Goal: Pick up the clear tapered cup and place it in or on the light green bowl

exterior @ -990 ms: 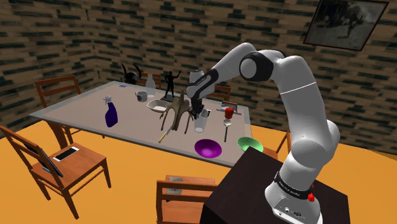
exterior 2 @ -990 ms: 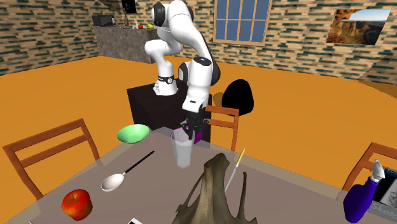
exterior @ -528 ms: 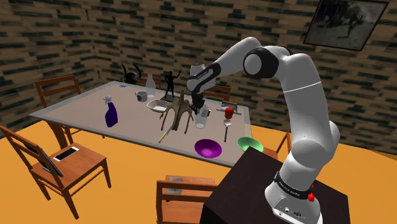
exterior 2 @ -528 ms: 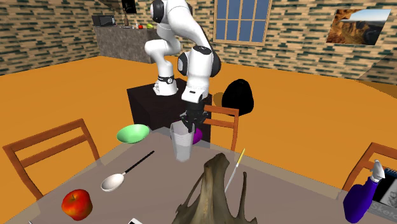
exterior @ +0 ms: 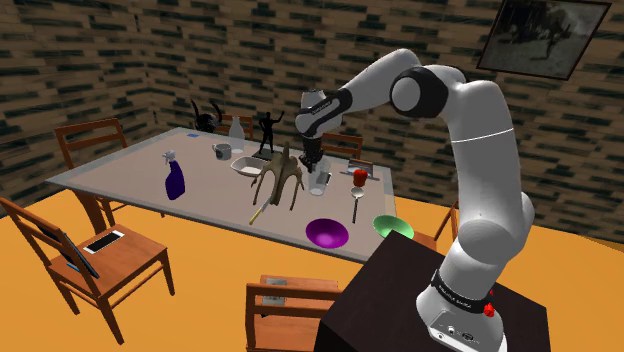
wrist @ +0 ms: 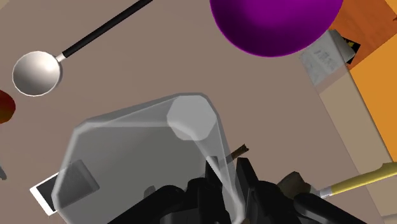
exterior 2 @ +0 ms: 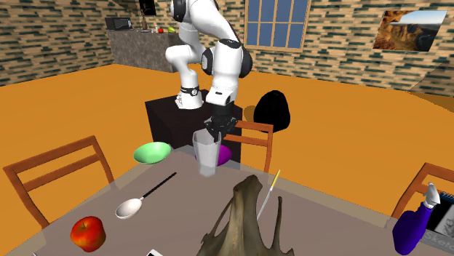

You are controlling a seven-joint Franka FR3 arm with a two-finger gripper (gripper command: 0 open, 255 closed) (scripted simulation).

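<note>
Second exterior view: my hand point(exterior 2: 215, 134) is clamped on the rim of the clear cup point(exterior 2: 206, 156), which hangs over the desk point(exterior 2: 174, 224); the light green bowl point(exterior 2: 152, 152) sits at its nine o'clock, apart.

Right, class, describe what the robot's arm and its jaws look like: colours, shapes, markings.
The arm is glossy white, built of rounded tubular links with dark joints. A dark lettered band rings its base, with a red spot near it. The jaws are all black.
</note>
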